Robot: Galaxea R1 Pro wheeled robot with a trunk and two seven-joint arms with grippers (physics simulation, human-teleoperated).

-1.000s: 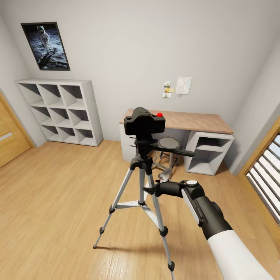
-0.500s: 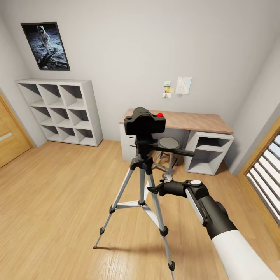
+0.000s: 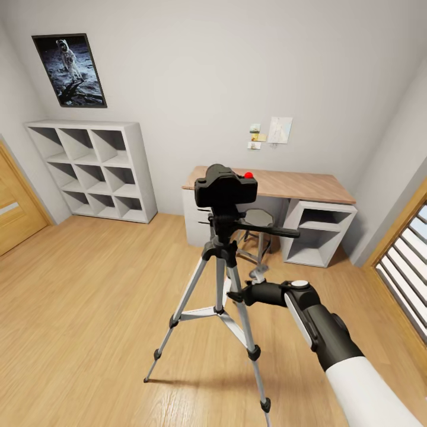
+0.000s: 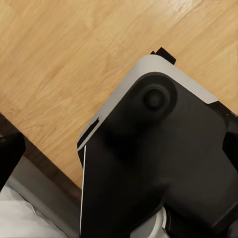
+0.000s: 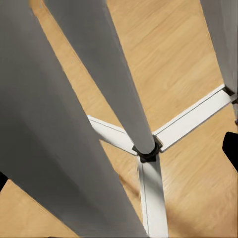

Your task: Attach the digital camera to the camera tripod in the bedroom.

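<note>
While the bedroom (image 3: 196, 71) still reads as 1 static scene — grey walls, plank floor (image 3: 89, 296), white cube shelves (image 3: 95, 169), wood-topped desk (image 3: 284, 184), astronaut poster (image 3: 69, 70) — attention goes to the middle of the floor. Camera tripod (image 3: 219, 279) upright there on 3 spread silver legs, in front of the desk, pan handle (image 3: 267, 228) sticking out toward the window side. Digital camera (image 3: 225, 187) sitting square on the tripod head, touching it, red button (image 3: 248, 175) up; looks seated, so attach step judged done or nearly so, though lock engagement not readable from here. Left to do, as a guess: back the arm clear without clipping a leg. Right gripper (image 3: 233, 295) low, just beside the nearest leg and well below the camera, carrying nothing visible; fingers too small and dark in head view, but at both edges in right wrist view, so spread wide apart. Head view gives the whole stack, camera on head, arm placement. Right wrist view gives what head view lacks: close look past 2 legs to the centre brace hub (image 5: 146, 151) with its flat struts over the planks. Left wrist view looks down at planks and a dark robot housing (image 4: 158, 168); left claw state: cannot tell.
</note>
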